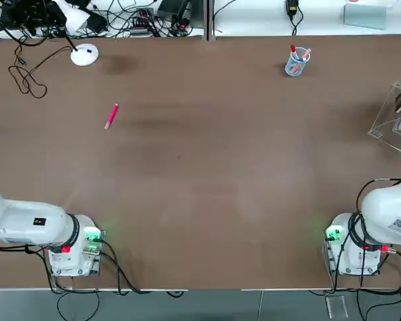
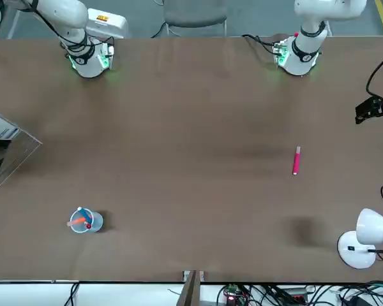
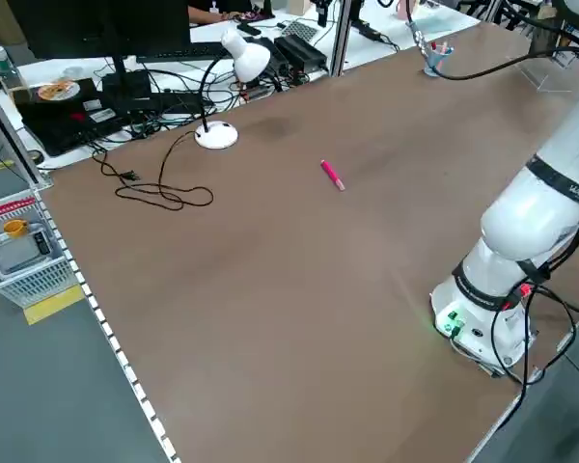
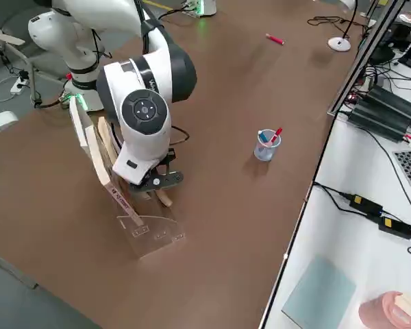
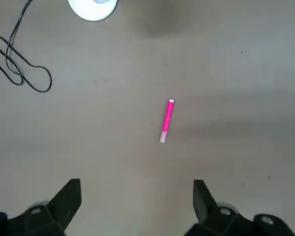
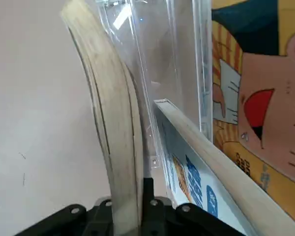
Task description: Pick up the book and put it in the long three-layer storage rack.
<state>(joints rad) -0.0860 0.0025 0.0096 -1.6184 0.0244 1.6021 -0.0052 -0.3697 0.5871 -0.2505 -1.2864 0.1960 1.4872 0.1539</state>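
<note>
Right gripper [image 6: 125, 223] is clamped on the book [image 6: 110, 137], pinching it by one edge. The book stands on edge, pages fanning up and bowing slightly away from the fingers. It sits at the long three-layer storage rack [image 4: 147, 229], at the table's far right edge in the top view.

In the right side view the book [image 4: 96, 154] leans at a slant among the rack's clear dividers, long axis running up and back toward the arm's base, lower end down toward the rack floor. Another book with a cartoon cover [image 6: 255, 98] already stands in a neighbouring slot.

Progress as I read it: pickup done, carry done, insertion mostly done. Left: let go, back the gripper out without dragging the book. Can't tell whether the bottom edge is fully seated; the arm hides it.

Left gripper [image 5: 135, 204] has its fingers spread wide, holding nothing, hovering parked over bare table with a pink pen [image 5: 166, 120] lying below it. The clear cup of pens [image 1: 297, 61] stands well apart from the rack.
</note>
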